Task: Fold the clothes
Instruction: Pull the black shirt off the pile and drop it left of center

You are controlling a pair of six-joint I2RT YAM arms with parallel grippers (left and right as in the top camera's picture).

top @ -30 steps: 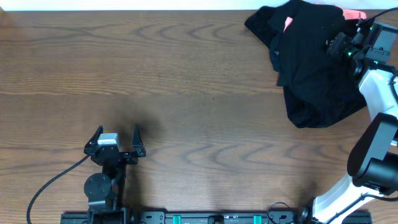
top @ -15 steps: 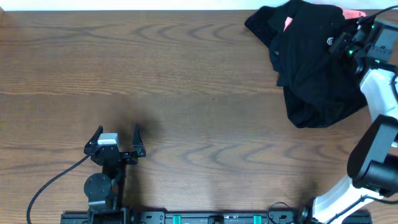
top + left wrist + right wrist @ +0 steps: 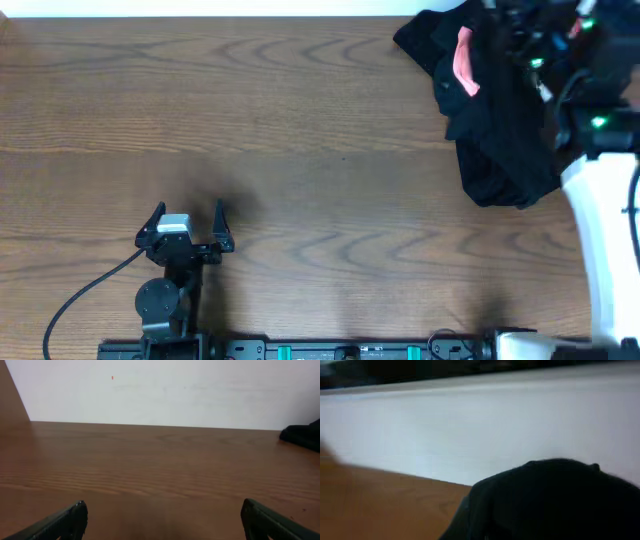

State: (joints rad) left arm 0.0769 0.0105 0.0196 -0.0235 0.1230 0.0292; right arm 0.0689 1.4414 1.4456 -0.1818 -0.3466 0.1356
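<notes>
Nothing is folded yet: the clothes (image 3: 497, 140) lie heaped at the worktop's far right corner. Your right gripper (image 3: 515, 40) is clenched over the heap, but the pictures cannot confirm a hold. Your left gripper (image 3: 188, 213) stands released near the front edge.

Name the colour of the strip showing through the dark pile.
Coral-pink strip amid black clothes; overhead view best.

Overhead straight down; wrist views low, both with table (image 3: 300, 120) and clothes (image 3: 500, 130)

Black left hand (image 3: 188, 215) with silver block (image 3: 173, 226) and trailing cable (image 3: 85, 295); right arm (image 3: 600, 240) white.
</notes>
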